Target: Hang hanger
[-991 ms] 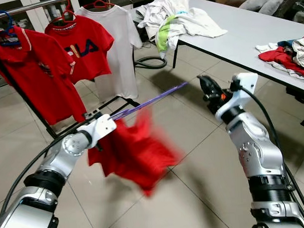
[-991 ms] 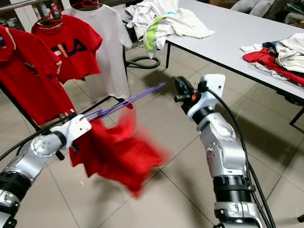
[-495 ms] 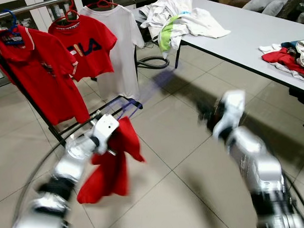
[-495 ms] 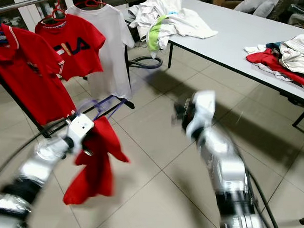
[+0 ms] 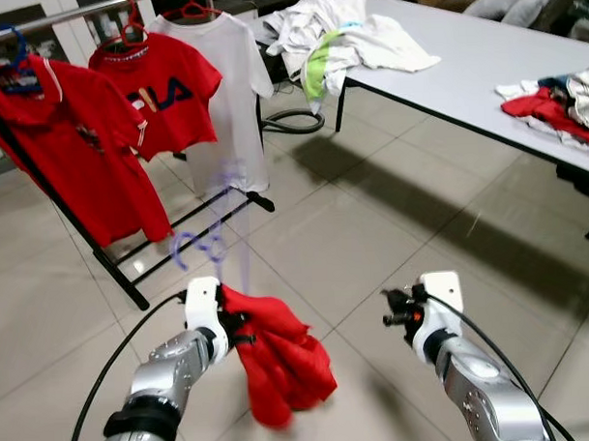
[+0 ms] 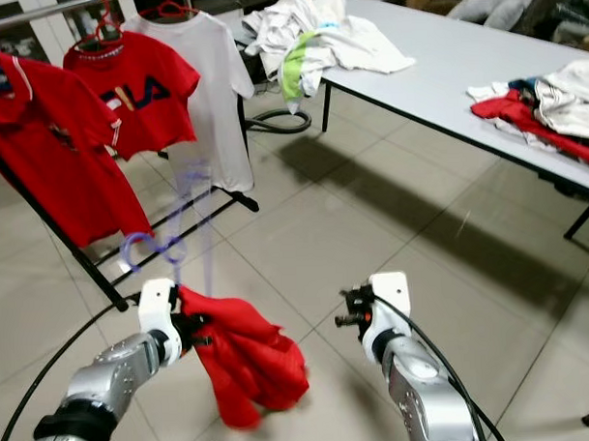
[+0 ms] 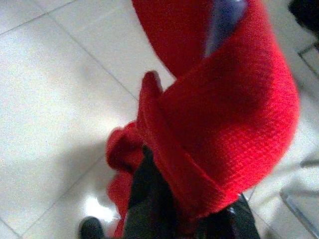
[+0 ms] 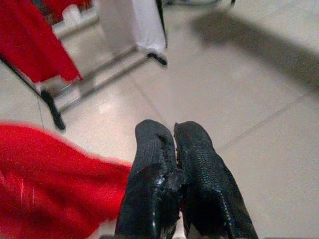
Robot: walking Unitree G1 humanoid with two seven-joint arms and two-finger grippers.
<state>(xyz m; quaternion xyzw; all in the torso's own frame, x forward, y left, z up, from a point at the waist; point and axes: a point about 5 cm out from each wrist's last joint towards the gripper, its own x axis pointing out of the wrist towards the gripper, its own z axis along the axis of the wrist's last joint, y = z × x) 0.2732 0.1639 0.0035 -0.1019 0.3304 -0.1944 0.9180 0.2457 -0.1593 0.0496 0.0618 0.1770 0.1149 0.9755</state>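
The hanger (image 5: pixel 210 245), purple and blurred, is held upright above the left gripper (image 5: pixel 224 325), low over the floor (image 5: pixel 372 218) and in front of the rack (image 5: pixel 131 255). A red shirt (image 5: pixel 275 361) is draped from the hanger and bunched beside and below the left gripper. In the left wrist view the shirt (image 7: pixel 219 114) is wrapped over the black fingers (image 7: pixel 149 209), which are clamped on the hanger; a strip of purple is seen at the top of the cloth.

The right gripper (image 5: pixel 394 309) is held low at the right, apart from the shirt. In the right wrist view its fingers (image 8: pixel 154 169) are pressed together with nothing between them.

On the rack, two red shirts (image 5: pixel 79 151) and a white shirt (image 5: pixel 227 87) are hung on hangers. Behind, a grey table (image 5: pixel 482 59) carries a pile of clothes (image 5: pixel 336 35) at its far left end and another pile (image 5: pixel 556 100) at the right edge.
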